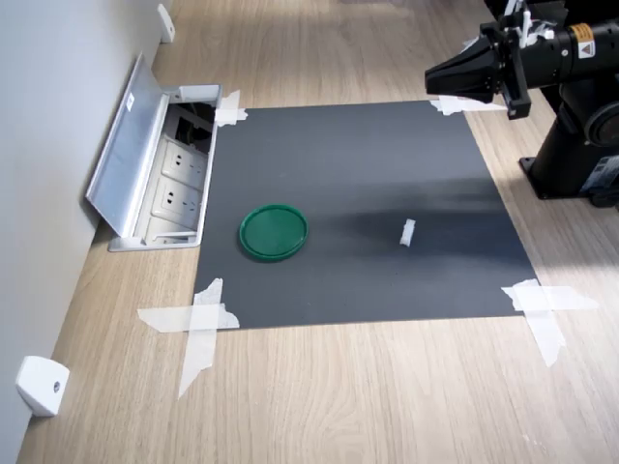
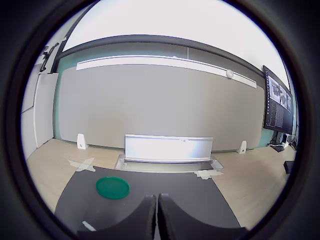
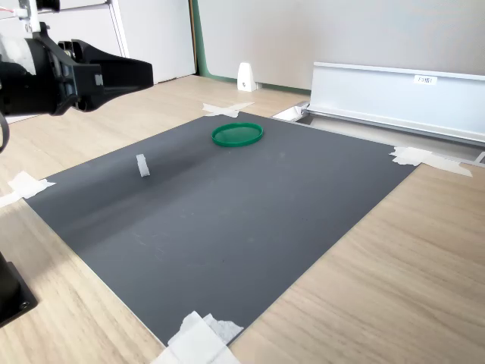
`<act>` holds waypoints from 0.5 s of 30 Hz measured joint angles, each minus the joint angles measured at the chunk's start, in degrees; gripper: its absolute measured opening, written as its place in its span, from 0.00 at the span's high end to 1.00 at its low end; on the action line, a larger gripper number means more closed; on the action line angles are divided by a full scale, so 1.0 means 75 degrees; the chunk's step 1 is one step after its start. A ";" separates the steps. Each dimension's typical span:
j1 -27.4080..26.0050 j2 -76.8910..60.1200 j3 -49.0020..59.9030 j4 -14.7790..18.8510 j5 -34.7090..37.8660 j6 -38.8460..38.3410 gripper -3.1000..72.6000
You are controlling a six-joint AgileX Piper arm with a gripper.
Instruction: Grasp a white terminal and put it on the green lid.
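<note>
Gripper (image 1: pixel 435 79) pressed closed and empty, raised above the dark mat's (image 1: pixel 358 174) far corner. White terminal (image 1: pixel 408 233) lies on the mat, well apart from the green lid (image 1: pixel 274 232) — lid sits toward the first exterior view's left, near the open socket box (image 1: pixel 179 184). A yellow label on the arm (image 1: pixel 571 48) — unreadable.

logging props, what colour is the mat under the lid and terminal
Dark grey, almost black, plain with no pattern: the mat shows best in the first exterior view.
</note>
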 joint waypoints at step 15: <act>0.0000 0.1814 -0.2235 0.0150 0.2784 0.0005 0.97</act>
